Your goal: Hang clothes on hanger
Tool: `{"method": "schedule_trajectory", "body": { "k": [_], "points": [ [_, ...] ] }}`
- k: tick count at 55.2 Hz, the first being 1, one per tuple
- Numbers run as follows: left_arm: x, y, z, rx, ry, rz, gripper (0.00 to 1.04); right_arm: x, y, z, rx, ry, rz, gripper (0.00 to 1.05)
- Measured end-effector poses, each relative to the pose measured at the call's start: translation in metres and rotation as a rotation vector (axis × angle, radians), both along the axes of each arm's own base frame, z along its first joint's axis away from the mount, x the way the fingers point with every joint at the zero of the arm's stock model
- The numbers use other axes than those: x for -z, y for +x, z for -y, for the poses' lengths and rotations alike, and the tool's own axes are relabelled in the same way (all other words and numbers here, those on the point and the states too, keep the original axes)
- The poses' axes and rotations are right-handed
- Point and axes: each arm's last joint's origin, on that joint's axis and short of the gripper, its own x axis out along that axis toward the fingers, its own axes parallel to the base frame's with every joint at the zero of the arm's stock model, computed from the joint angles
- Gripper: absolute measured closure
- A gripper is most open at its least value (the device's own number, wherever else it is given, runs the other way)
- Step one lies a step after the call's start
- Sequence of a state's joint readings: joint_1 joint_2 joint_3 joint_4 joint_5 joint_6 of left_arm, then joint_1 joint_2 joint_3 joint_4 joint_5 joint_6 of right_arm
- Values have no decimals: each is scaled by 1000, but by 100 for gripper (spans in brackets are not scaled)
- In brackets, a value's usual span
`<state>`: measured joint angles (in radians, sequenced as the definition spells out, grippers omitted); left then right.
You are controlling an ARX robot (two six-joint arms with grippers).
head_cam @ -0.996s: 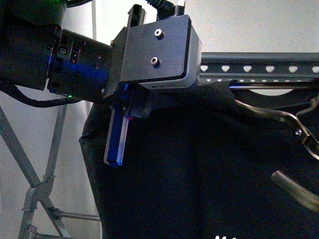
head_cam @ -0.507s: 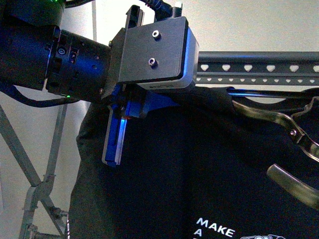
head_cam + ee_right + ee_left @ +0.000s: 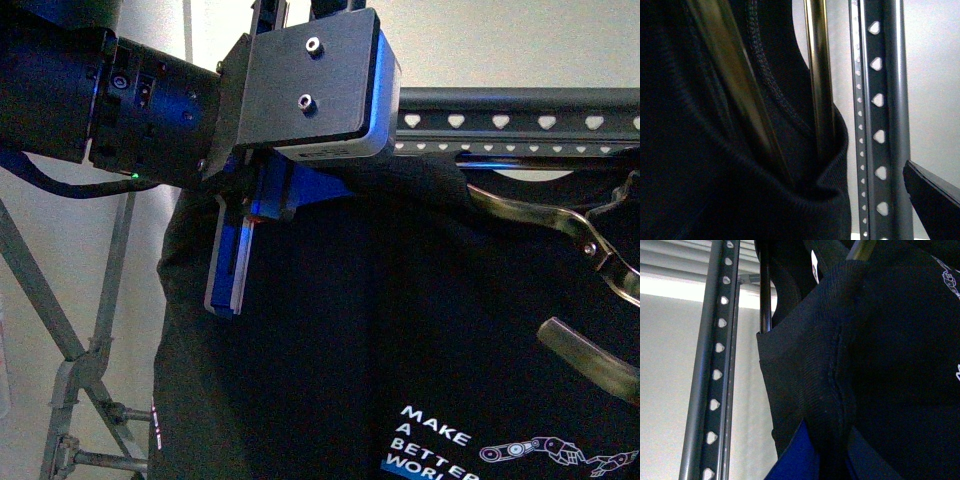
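The black T-shirt (image 3: 420, 330) hangs in front of me on a small gold hanger (image 3: 560, 225), its white "MAKE A BETTER WORLD" print (image 3: 435, 450) low in the front view. My left gripper (image 3: 232, 275) is shut on the shirt's shoulder edge. In the left wrist view its blue fingers (image 3: 797, 460) pinch the fabric (image 3: 805, 365). The dark grey rack's rail (image 3: 500, 125) with heart holes runs just behind the shirt's top. It also shows in both wrist views (image 3: 715, 375) (image 3: 880, 135). My right gripper is open; one dark finger (image 3: 935, 200) sits beside the rail, near the collar (image 3: 765, 85).
The rack's crossed legs (image 3: 80, 380) stand at the lower left against a pale wall. The gold hanger's rods (image 3: 820, 75) pass through the shirt's neck opening close to the rail.
The shirt has risen with my left gripper, so more of the white print and the graphics show at the bottom. The rail sits slightly higher in the front view.
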<state>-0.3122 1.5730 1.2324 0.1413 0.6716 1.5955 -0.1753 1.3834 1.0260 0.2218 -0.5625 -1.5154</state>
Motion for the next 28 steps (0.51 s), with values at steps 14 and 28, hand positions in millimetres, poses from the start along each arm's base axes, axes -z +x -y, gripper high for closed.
{"method": "schedule_trajectory", "body": {
  "k": [14,28],
  "points": [
    [0,0,-1,-15,3,1,101,13,37,-10,55,39,-76,31],
    [0,0,0,-4,-1,3,88,16,38,-8,74,161,-136,62]
  ]
}}
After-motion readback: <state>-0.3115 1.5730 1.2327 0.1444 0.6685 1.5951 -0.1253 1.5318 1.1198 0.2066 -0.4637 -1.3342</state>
